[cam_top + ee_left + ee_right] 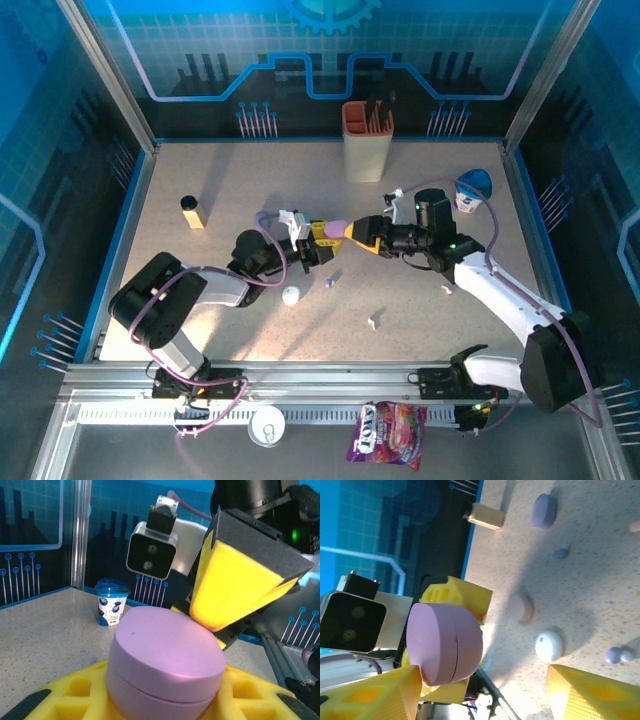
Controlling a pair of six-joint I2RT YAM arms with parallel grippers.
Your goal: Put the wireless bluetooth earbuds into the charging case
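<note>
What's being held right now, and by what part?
Left claw clamps the closed pink case by its rounded sides. Right claw is open at the case, holding nothing.

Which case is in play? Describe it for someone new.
Look above the centre of the table. The closed mauve-pink case is clamped in the left gripper; the white case and lilac case lie loose on the table.

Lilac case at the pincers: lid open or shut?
Shut. The lilac case shows just a thin seam, lid flush on base, in both wrist views.
</note>
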